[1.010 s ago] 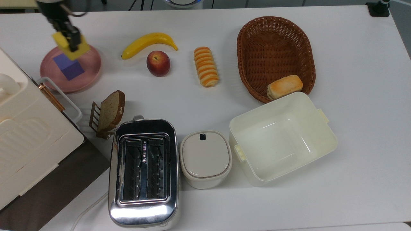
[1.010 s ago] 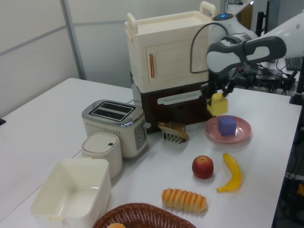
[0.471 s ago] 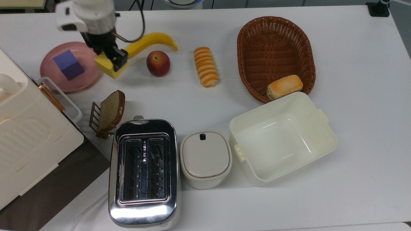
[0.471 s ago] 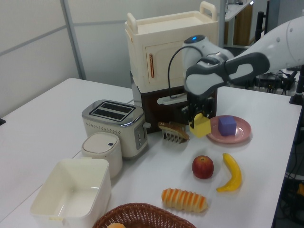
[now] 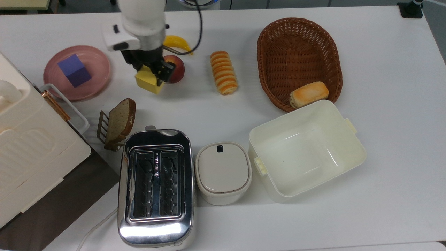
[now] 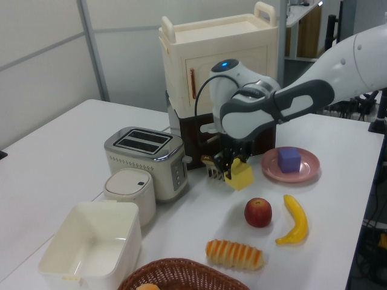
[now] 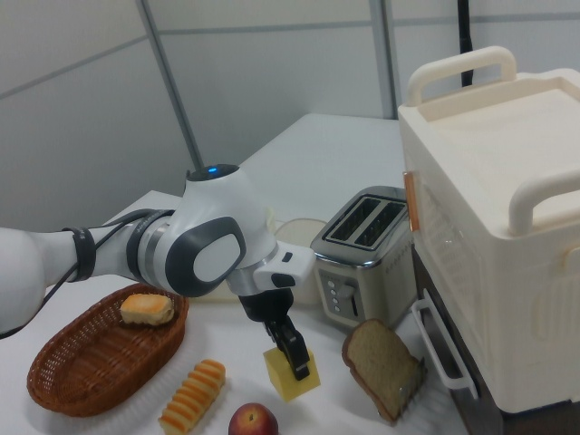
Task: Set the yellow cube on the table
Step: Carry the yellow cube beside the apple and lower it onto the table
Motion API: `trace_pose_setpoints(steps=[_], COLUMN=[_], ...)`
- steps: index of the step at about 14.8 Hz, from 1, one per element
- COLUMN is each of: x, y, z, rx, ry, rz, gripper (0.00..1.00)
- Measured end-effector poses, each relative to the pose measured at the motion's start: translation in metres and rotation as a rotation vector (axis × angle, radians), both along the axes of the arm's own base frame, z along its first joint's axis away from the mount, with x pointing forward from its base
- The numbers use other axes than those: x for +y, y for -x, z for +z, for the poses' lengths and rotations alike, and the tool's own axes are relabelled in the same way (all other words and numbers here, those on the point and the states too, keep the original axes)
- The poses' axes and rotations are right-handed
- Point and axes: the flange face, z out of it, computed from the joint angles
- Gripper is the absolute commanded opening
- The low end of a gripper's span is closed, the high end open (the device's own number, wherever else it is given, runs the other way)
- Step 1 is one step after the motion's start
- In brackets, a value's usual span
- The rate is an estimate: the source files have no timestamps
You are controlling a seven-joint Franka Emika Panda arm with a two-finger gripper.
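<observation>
Item: gripper, clenched on the yellow cube, one dark finger lying across the cube's upper face in the top view and across its near face in the right view. Change noted: a second ago the cube hung over the pink plate; it has since been carried clear of the rim, across the top view toward the right, and now sits lower, over bare table. Position relative to the gripper: plate with purple cube well off to the top view's left; peach just beside it on the top view's right, partly covered by the fingers; bread slice in its rack near, below in the top view; banana behind, mostly covered by the arm; striped roll farther to the top view's right. Significance: the cube has left the plate, so the carry looks largely done; lowering and letting go appear to remain. The cube is tilted in the left view, so it may need to settle flat. The cube's underside does not yet touch the table, though it reads as very low in the left and right views. The second finger is hidden behind the cube. The arm's wrist covers part of the table behind the gripper.
</observation>
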Motion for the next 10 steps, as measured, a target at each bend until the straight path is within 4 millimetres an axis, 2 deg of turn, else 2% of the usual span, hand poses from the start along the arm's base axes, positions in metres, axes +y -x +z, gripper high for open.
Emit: trace_pose_setpoints(steps=[3, 7, 8, 9, 10], x=[0.011, 0.014, 0.016, 0.018, 0.02], y=[-0.003, -0.007, -0.008, -0.009, -0.01], z=[-0.009, -0.005, -0.005, -0.006, -0.008], rx=[0.017, 0.007, 0.005, 0.006, 0.008], ry=[0.012, 0.014, 0.014, 0.013, 0.012], rz=[0.03, 0.036, 0.039, 0.042, 0.046], gripper=[0.21, 0.22, 0.41, 0.79, 1.0])
